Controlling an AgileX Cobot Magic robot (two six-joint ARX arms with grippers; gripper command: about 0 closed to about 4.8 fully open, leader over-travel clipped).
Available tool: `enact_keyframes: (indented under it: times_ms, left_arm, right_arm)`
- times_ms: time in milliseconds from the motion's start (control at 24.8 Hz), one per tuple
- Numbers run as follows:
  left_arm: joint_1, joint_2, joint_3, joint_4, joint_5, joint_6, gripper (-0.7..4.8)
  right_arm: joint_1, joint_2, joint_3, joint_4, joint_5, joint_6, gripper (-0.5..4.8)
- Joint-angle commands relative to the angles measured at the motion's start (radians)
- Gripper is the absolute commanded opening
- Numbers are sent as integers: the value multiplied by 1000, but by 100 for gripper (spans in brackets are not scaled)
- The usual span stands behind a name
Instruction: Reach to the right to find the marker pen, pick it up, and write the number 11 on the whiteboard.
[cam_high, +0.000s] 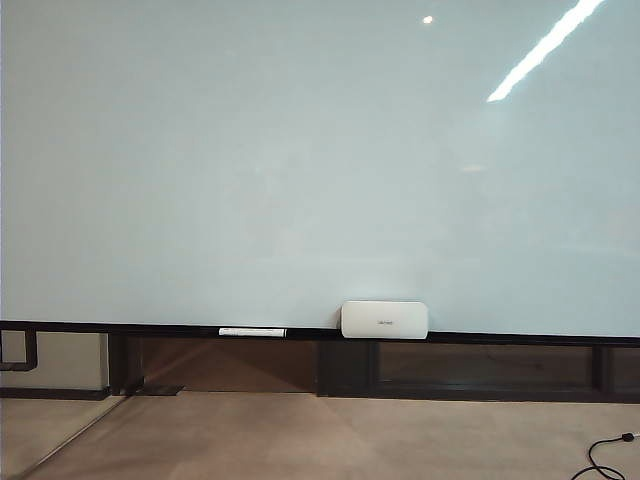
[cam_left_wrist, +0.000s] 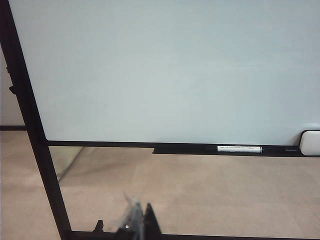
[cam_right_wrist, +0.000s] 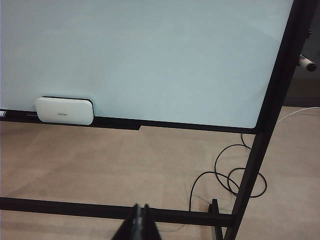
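The whiteboard (cam_high: 300, 150) fills the exterior view, glossy and blank; the number 11 does not show on it. The marker pen (cam_right_wrist: 307, 63), a white barrel with a dark tip, lies on the board's black bottom rail, far from both grippers. My right gripper (cam_right_wrist: 140, 207) is shut and empty, low in front of the stand's crossbar. My left gripper (cam_left_wrist: 141, 215) is also shut with nothing in it, low near the board's left side post (cam_left_wrist: 30, 115). Neither gripper shows in the exterior view.
The marker pen lies on the black bottom rail. A small white rounded box (cam_high: 385, 319) sits on the rail beside it. A black cable (cam_right_wrist: 235, 175) loops on the beige floor by the stand's leg (cam_right_wrist: 260, 150).
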Motion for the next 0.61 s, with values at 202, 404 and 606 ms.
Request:
enact_keyframes:
  times_ms: [202,404,606]
  left_arm:
    - [1,1,2,-24,69,-90,-3]
    - [1,1,2,-6,474,-131,-5]
    - [-21,1,3,115,603,-238,-5]
  right_arm:
    - [1,1,4,23,-21,200,-5]
    - [1,1,4,40,-18,270,-5]
    - [1,1,4,114,-9,289,-6]
